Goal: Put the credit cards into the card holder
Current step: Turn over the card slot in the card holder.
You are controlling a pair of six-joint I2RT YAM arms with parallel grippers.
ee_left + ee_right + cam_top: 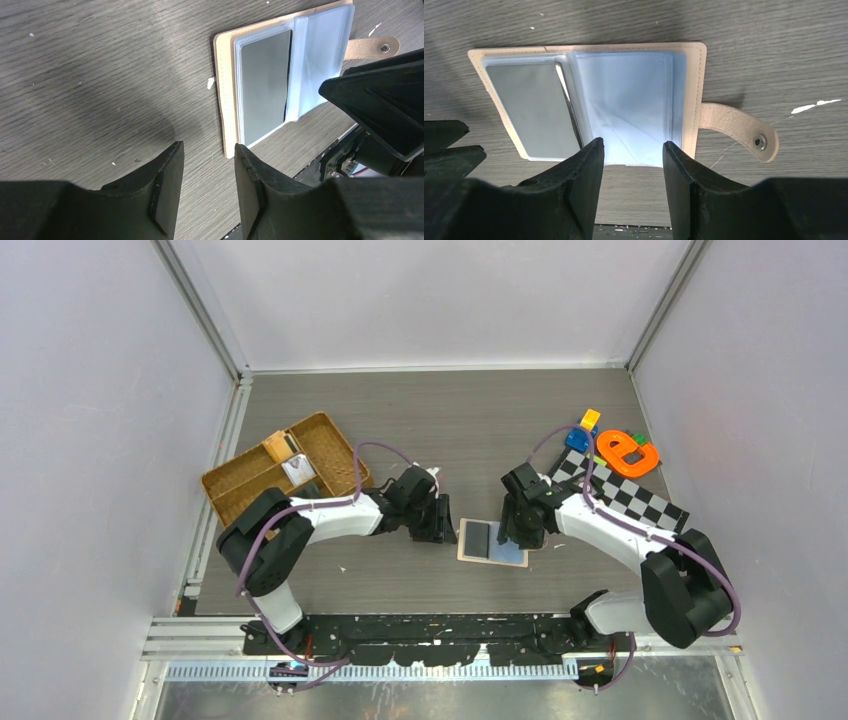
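Note:
The peach-beige card holder lies open and flat on the table between both arms, its snap tab pointing right. A grey-silver credit card sits inside the left clear sleeve. The right-hand sleeves look pale blue; I cannot tell whether a blue card lies in them. My left gripper stands open just off the holder's left edge, holding nothing. My right gripper is open too, its fingertips at the near edge of the right sleeves, nothing between them.
A brown wicker tray with small items stands at the back left. At the right lie a checkered mat, an orange toy and blue and yellow blocks. The table's near edge lies some way in front of both grippers.

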